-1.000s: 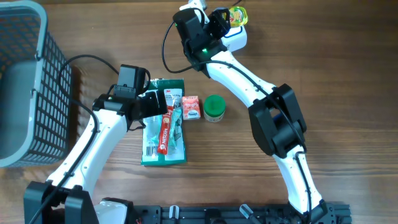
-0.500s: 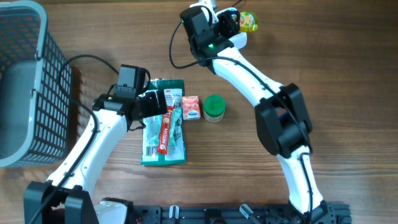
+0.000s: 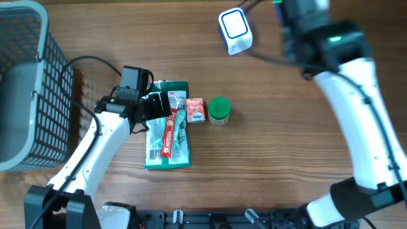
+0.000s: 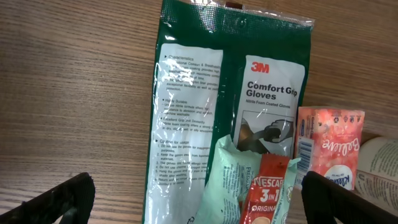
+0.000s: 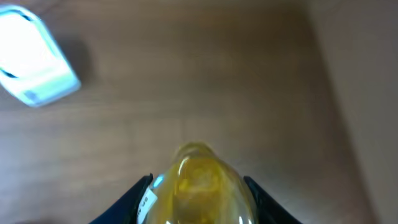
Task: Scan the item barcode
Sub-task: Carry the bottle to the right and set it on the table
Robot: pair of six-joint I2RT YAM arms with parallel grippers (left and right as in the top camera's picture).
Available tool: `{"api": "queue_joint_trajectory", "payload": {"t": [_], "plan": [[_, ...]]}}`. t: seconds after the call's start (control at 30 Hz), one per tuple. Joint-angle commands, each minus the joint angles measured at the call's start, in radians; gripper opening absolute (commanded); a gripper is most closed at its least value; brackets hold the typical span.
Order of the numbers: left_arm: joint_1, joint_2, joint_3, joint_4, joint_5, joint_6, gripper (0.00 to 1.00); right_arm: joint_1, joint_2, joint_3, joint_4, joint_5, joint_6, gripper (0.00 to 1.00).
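My right gripper [image 5: 198,190] is shut on a yellow, glossy, see-through item [image 5: 199,180] with a white label on its side. It hangs above bare wood, to the right of the white barcode scanner [image 5: 34,62]. The overhead view shows the scanner [image 3: 235,30] at the back and the right arm [image 3: 331,44] off to its right, with the item hidden under the arm. My left gripper [image 4: 199,205] hangs open over a green 3M gloves packet [image 4: 230,106] without touching it.
A red Nescafe sachet [image 3: 169,132] and a mint sachet [image 4: 227,180] lie on the gloves packet [image 3: 166,127]. A pink packet [image 3: 196,109] and a green-lidded jar [image 3: 219,110] sit just right of it. A grey basket [image 3: 25,83] stands at the far left.
The right arm has swung away from above the scanner to the right, carrying the yellow item with it. The left arm has not moved.
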Motion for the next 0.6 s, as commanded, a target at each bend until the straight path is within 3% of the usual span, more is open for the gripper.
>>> {"api": "queue_joint_trajectory", "payload": {"t": [0.0,0.3,0.57], "plan": [[0.002,-0.016,0.016,0.0,-0.009,-0.013,1.0,-0.146,0.024,-0.031,-0.058,-0.232,0.11,0.05],[0.002,-0.016,0.016,0.0,-0.009,-0.013,1.0,-0.423,0.024,-0.273,0.078,-0.273,0.134,0.05],[0.002,-0.016,0.016,0.0,-0.009,-0.013,1.0,-0.548,0.024,-0.504,0.291,-0.265,0.225,0.05]]}}
